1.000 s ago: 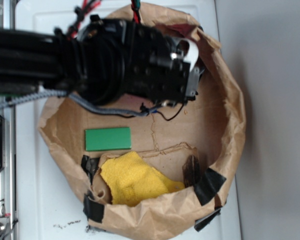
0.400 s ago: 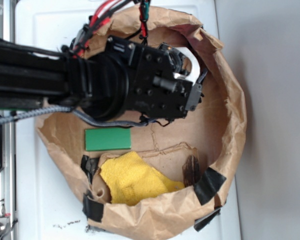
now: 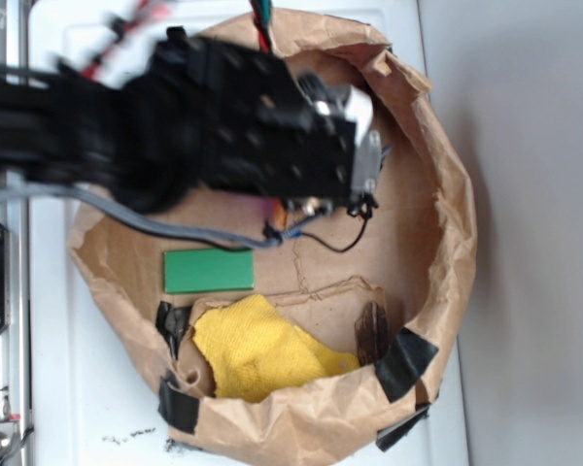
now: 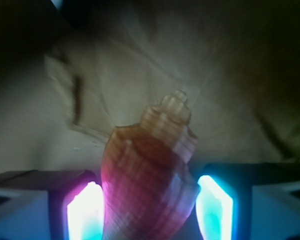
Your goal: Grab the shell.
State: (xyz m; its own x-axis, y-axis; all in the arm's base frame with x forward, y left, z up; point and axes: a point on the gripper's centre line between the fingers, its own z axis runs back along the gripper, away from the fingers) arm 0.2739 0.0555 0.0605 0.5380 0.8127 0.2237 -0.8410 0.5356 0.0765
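Here the pincer [image 4: 150,210] grips the shell [image 4: 147,180] between 2 glowing pads [image 4: 85,212], spire pointing outward.

Ribbed spiral seashell [image 4: 150,185] is orange-brown with darker stripes and a paler cream spire. Flat rectangular block [image 3: 210,271] is solid green, crumpled cloth [image 3: 257,351] at 6 o'clock is bright yellow, and the torn paper bag [image 3: 437,252] is plain tan with black tape patches.

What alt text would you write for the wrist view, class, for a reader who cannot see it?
A ribbed orange-brown shell stands between the gripper's two glowing fingers, its pale spire pointing away from the camera. Behind it lies crumpled brown paper, dim and blurred.
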